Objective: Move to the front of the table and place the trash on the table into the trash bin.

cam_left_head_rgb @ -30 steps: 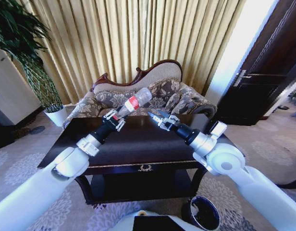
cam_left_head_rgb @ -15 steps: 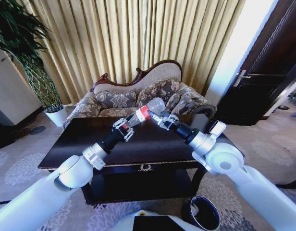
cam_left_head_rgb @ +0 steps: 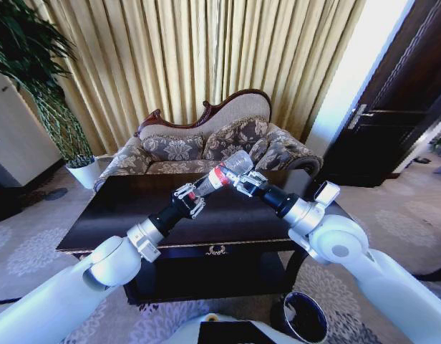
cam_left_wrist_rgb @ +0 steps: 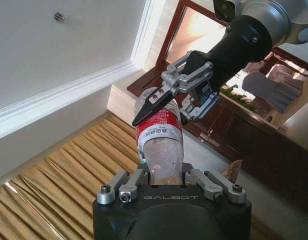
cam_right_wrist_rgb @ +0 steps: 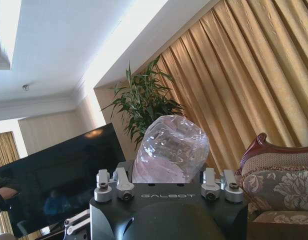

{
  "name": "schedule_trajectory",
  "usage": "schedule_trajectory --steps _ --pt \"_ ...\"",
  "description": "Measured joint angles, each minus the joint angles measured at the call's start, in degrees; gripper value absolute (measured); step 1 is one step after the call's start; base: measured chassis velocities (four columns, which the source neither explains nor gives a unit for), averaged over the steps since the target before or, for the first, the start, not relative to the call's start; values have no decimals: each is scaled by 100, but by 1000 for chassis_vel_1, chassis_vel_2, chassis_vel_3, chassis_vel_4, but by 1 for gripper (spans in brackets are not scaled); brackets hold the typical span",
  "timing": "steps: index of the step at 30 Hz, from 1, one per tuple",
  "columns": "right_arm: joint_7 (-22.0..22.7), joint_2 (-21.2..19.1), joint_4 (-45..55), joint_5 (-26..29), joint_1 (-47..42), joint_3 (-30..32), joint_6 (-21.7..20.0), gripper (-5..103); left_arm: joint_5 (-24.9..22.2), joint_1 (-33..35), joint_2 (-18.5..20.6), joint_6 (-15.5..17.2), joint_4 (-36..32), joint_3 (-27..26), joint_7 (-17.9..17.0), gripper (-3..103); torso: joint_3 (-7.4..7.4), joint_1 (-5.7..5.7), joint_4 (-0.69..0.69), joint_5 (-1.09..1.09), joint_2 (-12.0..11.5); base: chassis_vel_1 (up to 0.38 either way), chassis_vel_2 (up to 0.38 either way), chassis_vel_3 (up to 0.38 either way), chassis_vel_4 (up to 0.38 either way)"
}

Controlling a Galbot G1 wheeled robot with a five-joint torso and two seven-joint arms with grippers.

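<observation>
The trash in view is a clear plastic bottle [cam_left_head_rgb: 225, 172] with a red label, held in the air above the dark glossy table [cam_left_head_rgb: 113, 211]. My left gripper [cam_left_head_rgb: 197, 193] is shut on its capped end. The bottle's [cam_left_wrist_rgb: 159, 132] other end reaches my right gripper [cam_left_head_rgb: 243, 179], which is open with a finger on each side of it. In the right wrist view the bottle's base [cam_right_wrist_rgb: 171, 150] sits just ahead of the right gripper [cam_right_wrist_rgb: 166, 182]. The left wrist view shows the left gripper [cam_left_wrist_rgb: 161, 177] and the right gripper [cam_left_wrist_rgb: 171, 102] beyond it. The dark trash bin [cam_left_head_rgb: 303, 317] stands on the floor at the table's near right corner.
A patterned sofa [cam_left_head_rgb: 206, 140] stands behind the table against gold curtains. A tall plant in a white pot [cam_left_head_rgb: 84, 172] is at the far left. A dark door [cam_left_head_rgb: 392, 122] is at the right. A black screen [cam_right_wrist_rgb: 59, 170] shows in the right wrist view.
My left arm carried the bottle to the right and a little lower, until its free end came between my right gripper's fingers. The right arm barely moved.
</observation>
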Motion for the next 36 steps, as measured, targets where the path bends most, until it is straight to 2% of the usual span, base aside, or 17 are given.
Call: schedule_trajectory --steps 5,8,10,18,20,22,24,25,28,29,30,31,32,35,36 --pt "-2 -12 39 -5 -12 17 -1 48 2 70 18 0 -33 -44 0 27 0 0 0 1 0 0 0 0 0" --pt "-2 -18 57 -8 -52 38 -1 45 9 105 15 -13 -34 -58 1 27 0 0 0 1 0 0 0 0 0" --pt "-7 -33 100 -40 -145 88 4 39 31 214 -16 -109 -7 -138 22 27 0 0 0 0 0 0 0 0 0" --pt "-5 -21 216 -130 -455 271 21 37 10 586 -26 -105 -94 -442 61 25 0 0 0 1 1 0 0 0 0" --pt "129 4 216 -196 -561 363 67 36 -48 679 -51 -80 -70 -583 61 35 0 0 0 1 0 0 0 0 0" --pt "183 17 205 -223 -606 399 87 33 -94 719 -73 -79 -53 -645 61 35 0 0 0 0 0 0 0 0 0" --pt "300 67 127 -343 -773 540 146 27 -320 863 -199 -54 84 -847 53 46 0 0 0 0 0 0 0 0 0" --pt "300 67 127 -343 -773 540 146 27 -320 863 -199 -54 84 -847 53 46 0 0 0 0 0 0 0 0 0" --pt "412 122 55 -491 -1015 745 176 22 -861 1033 -420 -45 287 -1209 -12 63 0 0 0 -1 0 0 0 0 0" --pt "412 122 55 -491 -1015 745 176 22 -861 1033 -420 -45 287 -1209 -12 63 0 0 0 -1 0 0 0 0 0" --pt "455 132 51 -517 -1072 808 180 22 -1006 1080 -459 -22 299 -1321 -13 68 0 0 -1 1 0 0 0 0 0" --pt "517 157 21 -642 -1204 979 183 22 -1298 1178 -552 55 316 -1569 -54 73 0 0 0 1 0 0 0 0 0" --pt "517 157 21 -642 -1204 979 183 22 -1298 1178 -552 55 316 -1569 -54 73 0 0 0 1 0 0 0 0 0" --pt "725 226 -90 -1150 -1476 1321 184 22 -1878 1320 -809 346 333 -2142 -200 89 0 0 0 1 0 0 0 0 0" --pt "725 226 -90 -1150 -1476 1321 184 22 -1878 1320 -809 346 333 -2142 -200 89 0 0 0 1 0 0 0 0 0"
